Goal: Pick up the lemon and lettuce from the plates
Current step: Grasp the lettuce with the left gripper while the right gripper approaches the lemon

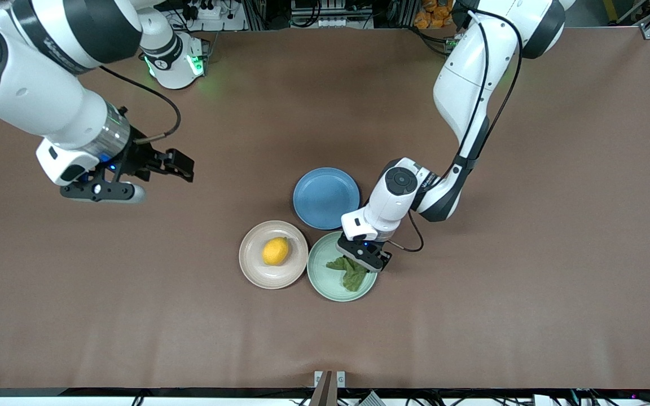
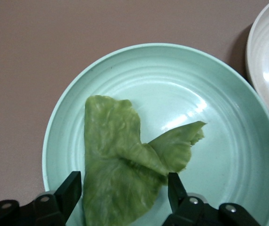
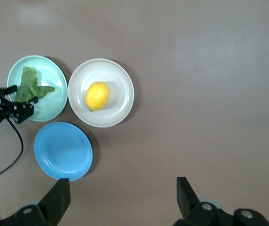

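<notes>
Lettuce (image 2: pixel 120 165) lies on the mint plate (image 1: pixel 325 282), and the left gripper (image 2: pixel 122 190) is right down over it, jaws apart, one finger on either side of the leaf; the lemon (image 1: pixel 276 251) sits alone on the beige plate (image 1: pixel 257 270) just beside; the right gripper (image 1: pixel 158 169) moves, jaws spread, above bare table (image 1: pixel 528 282) at its own end.

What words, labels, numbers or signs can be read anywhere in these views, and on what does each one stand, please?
None can be read.
Left arm: dark lettering by the wrist joint, too small to read.
Right arm: a faint mark on the black band, too blurred to read.
Lemon, lettuce and the three plates: no text.
</notes>
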Action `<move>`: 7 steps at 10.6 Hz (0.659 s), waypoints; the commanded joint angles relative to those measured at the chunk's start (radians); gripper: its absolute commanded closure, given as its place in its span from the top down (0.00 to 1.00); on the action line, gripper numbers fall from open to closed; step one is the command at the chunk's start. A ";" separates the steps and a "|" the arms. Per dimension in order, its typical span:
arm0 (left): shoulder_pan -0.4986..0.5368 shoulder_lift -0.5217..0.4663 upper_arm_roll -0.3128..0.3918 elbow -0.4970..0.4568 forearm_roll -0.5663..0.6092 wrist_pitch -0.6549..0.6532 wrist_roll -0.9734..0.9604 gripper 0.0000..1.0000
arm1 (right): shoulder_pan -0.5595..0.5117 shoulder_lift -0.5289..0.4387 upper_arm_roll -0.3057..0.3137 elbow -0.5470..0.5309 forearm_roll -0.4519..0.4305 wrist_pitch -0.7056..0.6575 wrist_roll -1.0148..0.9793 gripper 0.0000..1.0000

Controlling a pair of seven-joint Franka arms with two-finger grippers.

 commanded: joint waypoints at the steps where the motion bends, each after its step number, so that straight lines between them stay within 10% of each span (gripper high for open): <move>1: -0.012 0.029 0.015 0.029 0.019 0.003 -0.018 0.42 | 0.040 0.055 0.001 0.031 0.015 0.080 0.116 1.00; 4: -0.010 0.017 0.015 0.029 0.019 0.003 -0.018 0.00 | 0.073 0.138 0.001 0.031 0.014 0.153 0.165 1.00; 7: 0.004 -0.029 0.038 0.020 0.019 -0.003 -0.019 0.00 | 0.084 0.222 0.001 0.031 0.014 0.187 0.213 1.00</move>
